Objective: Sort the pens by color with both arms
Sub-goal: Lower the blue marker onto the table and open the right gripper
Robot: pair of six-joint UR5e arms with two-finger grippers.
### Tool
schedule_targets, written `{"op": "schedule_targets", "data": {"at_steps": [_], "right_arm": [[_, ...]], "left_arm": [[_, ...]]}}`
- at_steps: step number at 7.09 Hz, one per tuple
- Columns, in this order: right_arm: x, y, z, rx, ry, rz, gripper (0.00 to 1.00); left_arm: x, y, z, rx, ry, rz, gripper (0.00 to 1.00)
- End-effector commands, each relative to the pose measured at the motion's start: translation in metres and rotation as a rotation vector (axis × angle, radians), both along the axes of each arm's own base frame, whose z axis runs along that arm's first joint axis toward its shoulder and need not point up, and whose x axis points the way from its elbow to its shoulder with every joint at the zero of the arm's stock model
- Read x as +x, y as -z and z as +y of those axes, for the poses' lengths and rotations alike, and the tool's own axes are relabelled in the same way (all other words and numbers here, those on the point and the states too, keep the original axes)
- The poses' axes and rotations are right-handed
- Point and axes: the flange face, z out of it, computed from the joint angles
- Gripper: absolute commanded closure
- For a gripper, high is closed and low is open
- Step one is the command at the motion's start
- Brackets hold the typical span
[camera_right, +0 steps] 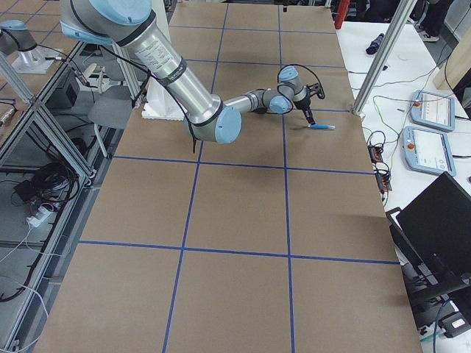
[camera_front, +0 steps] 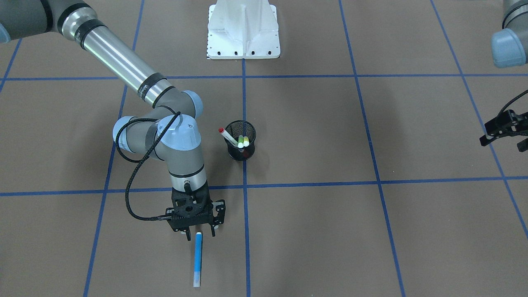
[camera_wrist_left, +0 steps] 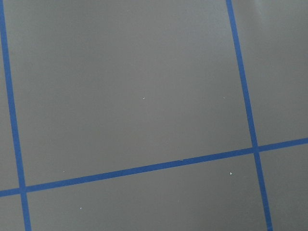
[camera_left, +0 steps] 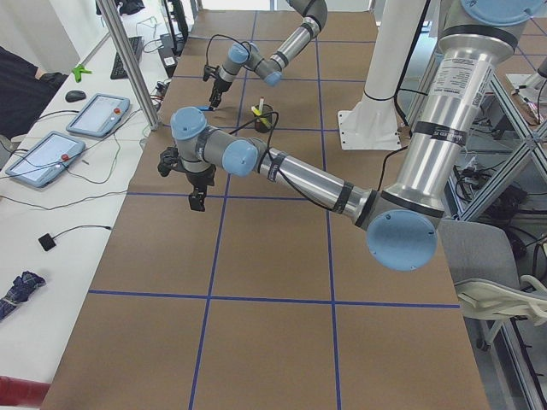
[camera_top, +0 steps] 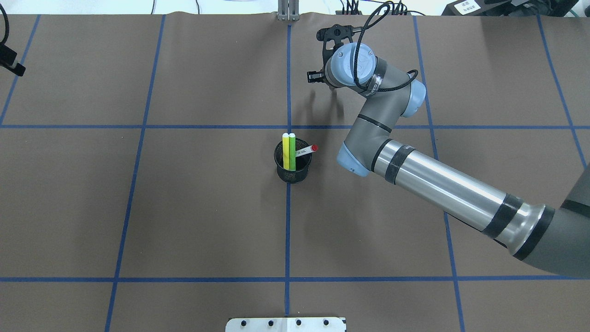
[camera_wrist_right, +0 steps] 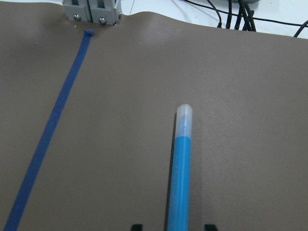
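The blue pen (camera_front: 198, 260) lies flat on the tabletop (camera_front: 313, 231), well apart from the black mesh cup (camera_front: 241, 144), on the cup's side away from the white pedestal (camera_front: 243, 33) and toward the robot's right. Nothing marks this spot as set aside for blue. The right tool (camera_front: 200, 235) stands over the pen's cup-ward end with its jaws spread to either side, gripping nothing. The yellow pen (camera_top: 286, 152) and green pen (camera_top: 292, 152) stand pressed together inside the cup. The red-capped white pen (camera_top: 305, 151) leans over its rim, so lifting one may disturb its neighbours. The left tool (camera_front: 504, 138) hangs far from the cup on the opposite side; it is wide open.
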Motion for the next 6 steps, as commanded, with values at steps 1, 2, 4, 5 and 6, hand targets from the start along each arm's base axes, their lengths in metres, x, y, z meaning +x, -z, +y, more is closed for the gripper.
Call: {"op": "schedule_targets", "data": {"at_steps": [1, 2, 4, 5, 6], "right_arm": [[0.035, 0.028, -0.025, -0.059, 0.057, -0.094, 0.00], [0.069, 0.032, -0.036, -0.106, 0.089, -0.124, 0.00], [0.119, 0.063, -0.039, -0.247, 0.115, -0.093, 0.00], [0.149, 0.064, -0.049, -0.331, 0.152, -0.127, 0.00], [0.176, 0.059, -0.058, -0.423, 0.193, -0.172, 0.00]], "left_arm": [[0.018, 0.037, -0.023, -0.026, 0.038, 0.020, 0.00], [0.035, 0.056, -0.027, -0.025, 0.033, 0.031, 0.00], [0.099, 0.120, -0.025, -0.102, 0.043, 0.110, 0.01], [0.141, 0.166, -0.019, -0.125, 0.035, 0.151, 0.01], [0.177, 0.208, -0.008, -0.142, 0.023, 0.185, 0.01]]}}
